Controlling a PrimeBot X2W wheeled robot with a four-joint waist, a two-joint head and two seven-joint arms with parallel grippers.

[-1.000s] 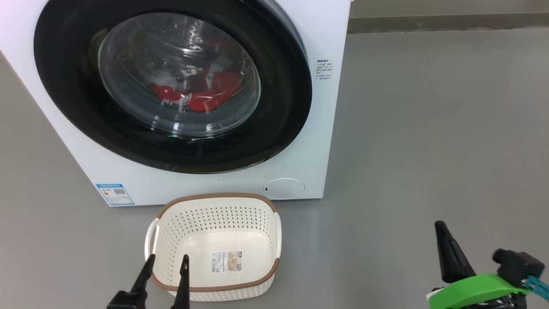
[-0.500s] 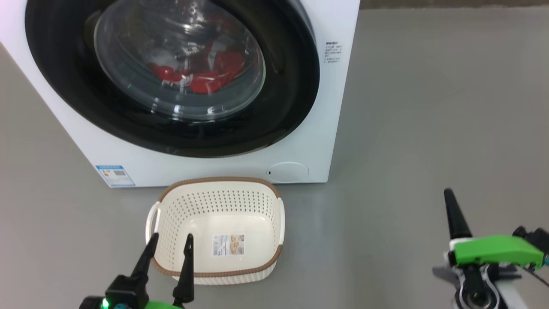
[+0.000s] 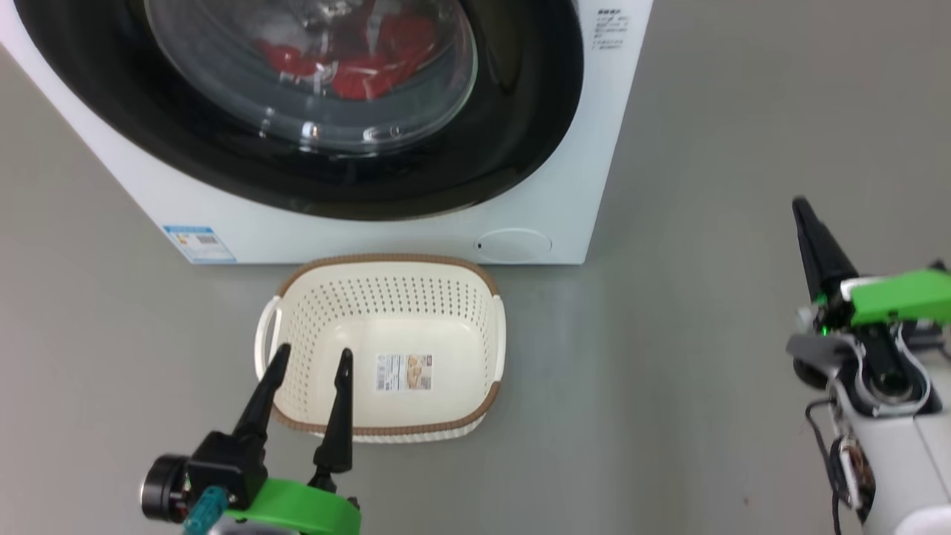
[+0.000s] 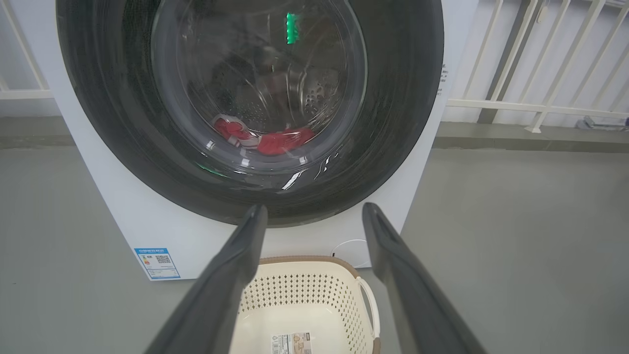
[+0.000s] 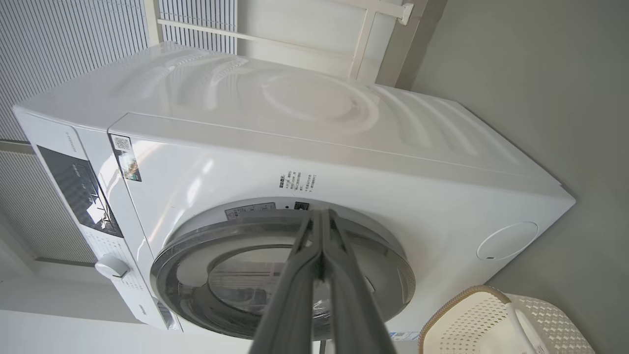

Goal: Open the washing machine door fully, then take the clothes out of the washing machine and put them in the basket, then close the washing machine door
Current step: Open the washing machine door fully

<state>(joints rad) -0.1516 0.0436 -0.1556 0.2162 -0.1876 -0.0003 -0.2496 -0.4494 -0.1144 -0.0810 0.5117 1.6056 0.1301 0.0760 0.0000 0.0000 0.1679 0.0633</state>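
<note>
The washing machine [image 3: 334,238] is white with a blue label [image 3: 199,244], the washing machine door [image 3: 520,111] rimmed glossy black. The clothes [image 3: 364,78] are red; the basket [image 3: 386,297] is cream, perforated, brown-rimmed.

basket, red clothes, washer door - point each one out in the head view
basket [image 3: 386,301]: head view, on its perforated back wall
red clothes [image 3: 368,80]: head view, on the red fabric seen through the door glass
washer door [image 3: 520,111]: head view, on the right side of its black rim
</note>
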